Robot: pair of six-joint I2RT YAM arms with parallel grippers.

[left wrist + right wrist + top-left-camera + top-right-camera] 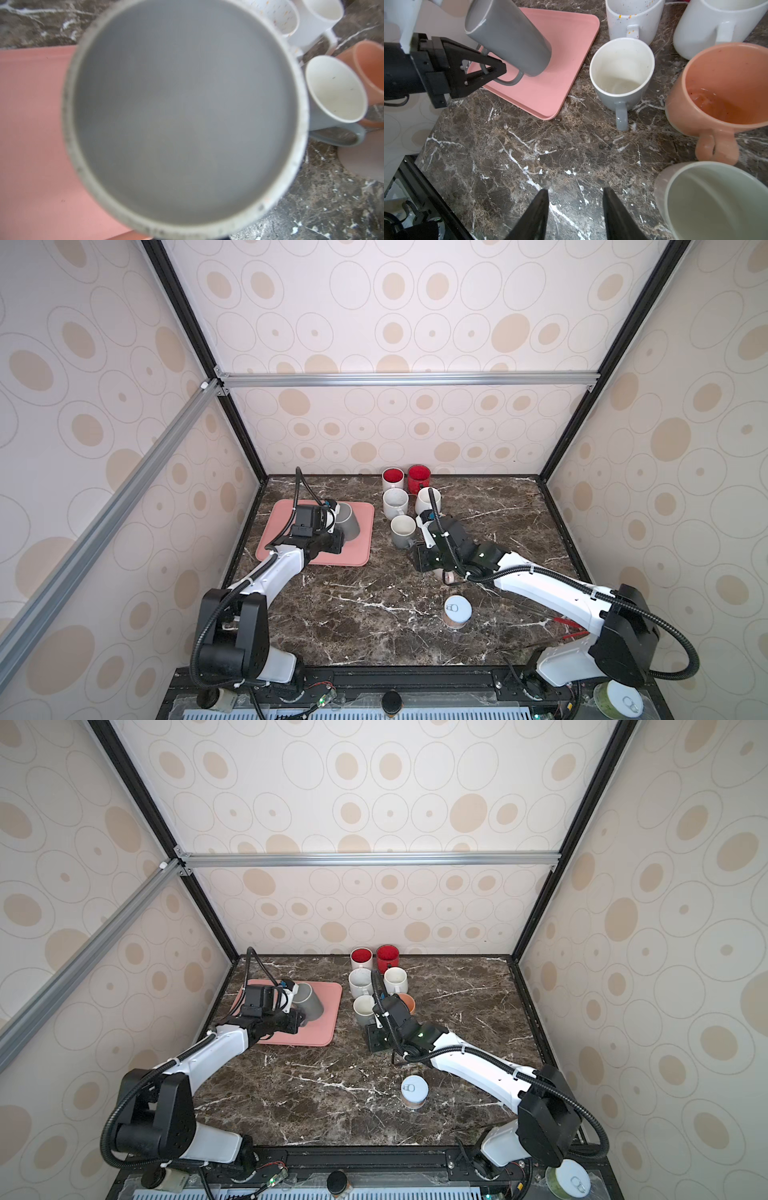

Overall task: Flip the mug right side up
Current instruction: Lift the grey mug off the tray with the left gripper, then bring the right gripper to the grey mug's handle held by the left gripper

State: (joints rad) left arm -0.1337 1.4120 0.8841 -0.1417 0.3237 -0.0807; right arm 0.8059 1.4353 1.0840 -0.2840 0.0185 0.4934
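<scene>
The left fingers (481,68) are clamped on the handle (510,82) of the grey mug (508,37), whose body lies just beyond their tips. The mug is tilted, with its base raised toward the left wrist and its other end low over the pink tray (353,551), left of centre in both top views. The right fingers (537,209) stand apart, empty, over the bare desk (508,155).
</scene>
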